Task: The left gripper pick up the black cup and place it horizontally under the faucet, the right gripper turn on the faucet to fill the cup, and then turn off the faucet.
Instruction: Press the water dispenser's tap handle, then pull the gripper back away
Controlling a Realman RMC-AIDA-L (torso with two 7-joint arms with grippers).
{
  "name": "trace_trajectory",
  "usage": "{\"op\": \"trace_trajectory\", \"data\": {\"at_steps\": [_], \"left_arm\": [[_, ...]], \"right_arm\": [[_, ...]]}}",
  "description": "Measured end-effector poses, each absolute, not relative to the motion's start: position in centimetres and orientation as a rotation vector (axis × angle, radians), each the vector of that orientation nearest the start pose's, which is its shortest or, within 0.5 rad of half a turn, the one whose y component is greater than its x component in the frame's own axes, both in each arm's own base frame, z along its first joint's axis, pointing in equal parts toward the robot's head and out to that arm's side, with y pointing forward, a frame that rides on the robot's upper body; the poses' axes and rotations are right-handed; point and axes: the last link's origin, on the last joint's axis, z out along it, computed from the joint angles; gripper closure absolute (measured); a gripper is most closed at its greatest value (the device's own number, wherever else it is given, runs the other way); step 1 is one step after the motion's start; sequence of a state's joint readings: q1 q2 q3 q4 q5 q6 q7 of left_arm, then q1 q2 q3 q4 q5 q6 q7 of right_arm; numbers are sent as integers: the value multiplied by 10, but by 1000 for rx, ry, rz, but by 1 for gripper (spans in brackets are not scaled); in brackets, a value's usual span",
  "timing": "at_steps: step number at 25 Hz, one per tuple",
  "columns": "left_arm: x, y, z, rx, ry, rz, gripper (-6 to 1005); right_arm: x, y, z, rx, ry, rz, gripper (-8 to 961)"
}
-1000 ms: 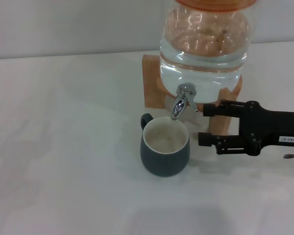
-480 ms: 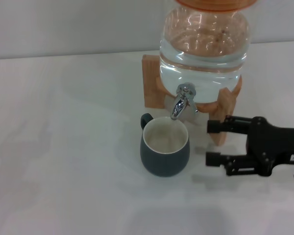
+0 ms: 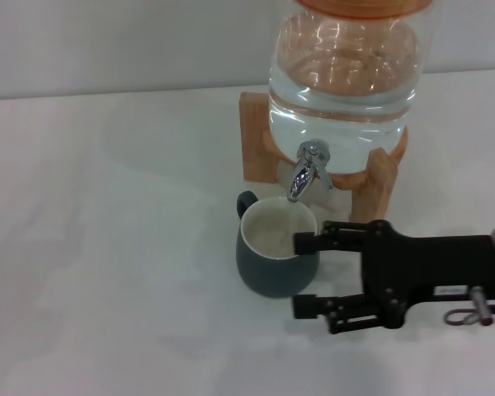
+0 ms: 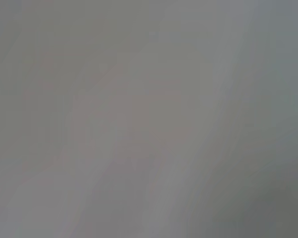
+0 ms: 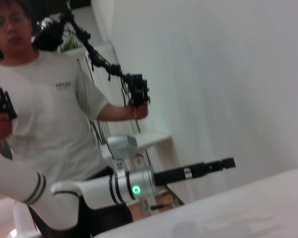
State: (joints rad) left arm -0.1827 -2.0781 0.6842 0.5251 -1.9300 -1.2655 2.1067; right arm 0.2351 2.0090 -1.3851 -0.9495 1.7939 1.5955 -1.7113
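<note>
The black cup (image 3: 268, 252) stands upright on the white table, its cream inside right below the spout of the chrome faucet (image 3: 308, 171). The faucet sits on a clear glass jar (image 3: 342, 74) of water on a wooden stand (image 3: 256, 144). My right gripper (image 3: 301, 275) is open, reaching in from the right, and its two fingers overlap the cup's right side in the head view. I cannot tell whether they touch it. My left gripper (image 5: 223, 163) shows only in the right wrist view, held in the air away from the table on its white arm.
The white table (image 3: 107, 247) stretches wide to the left of the cup. A person (image 5: 49, 104) holding hand controllers stands behind the left arm in the right wrist view. The left wrist view shows only plain grey.
My right gripper has moved left and nearer, from beside the wooden stand to the cup's right side. It stays open. The cup and faucet have not moved.
</note>
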Motion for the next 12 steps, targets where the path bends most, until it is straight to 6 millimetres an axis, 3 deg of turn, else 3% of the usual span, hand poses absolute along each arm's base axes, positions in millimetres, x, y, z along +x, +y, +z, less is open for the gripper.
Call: {"op": "trace_trajectory", "data": {"at_steps": [6, 12], "left_arm": [[-374, 275, 64, -1746, -768, -887, 496], [-376, 271, 61, -1744, -785, -888, 496]], "right_arm": [[200, 271, -19, -2883, 379, 959, 128], [191, 275, -21, -2845, 383, 960, 129]]}}
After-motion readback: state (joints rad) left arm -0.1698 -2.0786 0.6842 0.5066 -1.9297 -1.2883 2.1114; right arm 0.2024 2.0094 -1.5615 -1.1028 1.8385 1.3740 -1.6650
